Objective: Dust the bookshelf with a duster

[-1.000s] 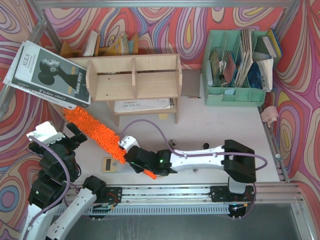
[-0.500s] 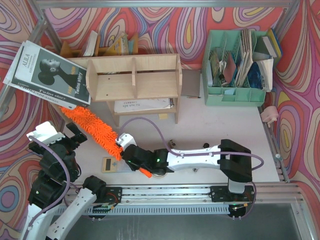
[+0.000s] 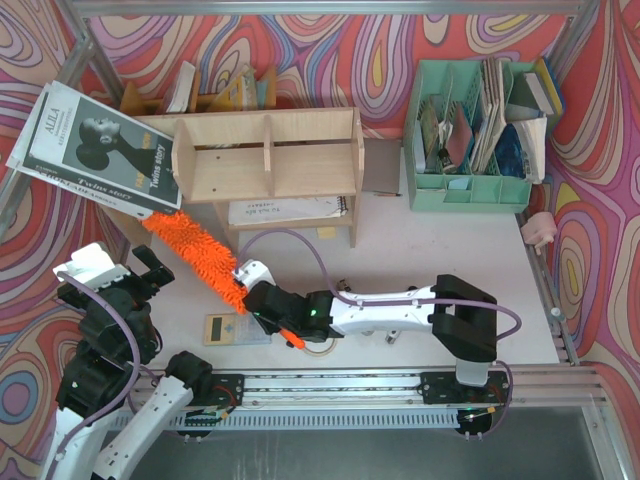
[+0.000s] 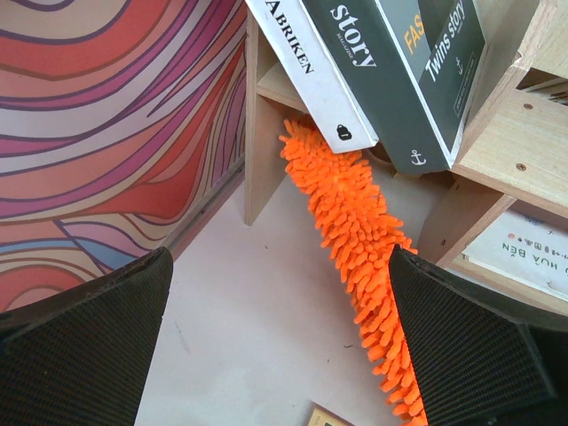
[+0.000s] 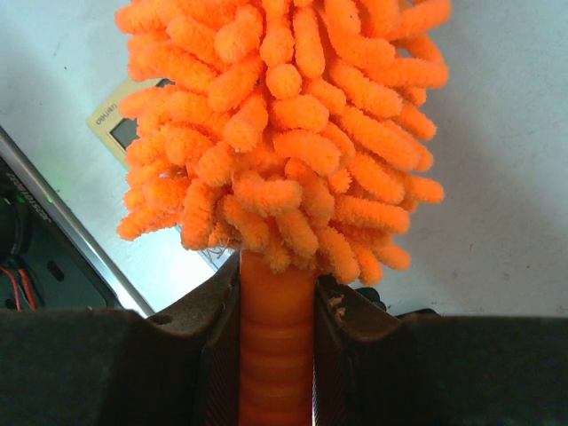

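Grip on the duster (image 3: 195, 255) belongs to the right end effector (image 3: 258, 298): its two fingers are closed on the smooth orange handle (image 5: 276, 382), just below the fluffy part. Holding it so low down lets the whole soft length reach forward. I judge this is why the right arm lies stretched across the bench (image 3: 420, 250) toward the left.

The duster lies slanted, from the right end effector up to the left end of the bookshelf (image 3: 265, 128). Its far tip goes under the magazines (image 3: 95, 150) that lean over this end, close beside the side leg. It seems to be brushing the lower corner there, though I cannot tell if the tip touches the wood.

The left end effector (image 4: 280, 257) is wide open and holds nothing. It waits near the left edge, with its camera looking at the duster.

From above, the two open compartments of the bookshelf seem to hold nothing. A notebook (image 3: 285, 210) lies under it, between the legs, and some books (image 3: 215, 90) stand behind it. The green organizer (image 3: 470, 192), well apart on the right, is full of papers and booklets. A small flat device with a screen (image 3: 222, 328) lies on the bench just beside the handle.
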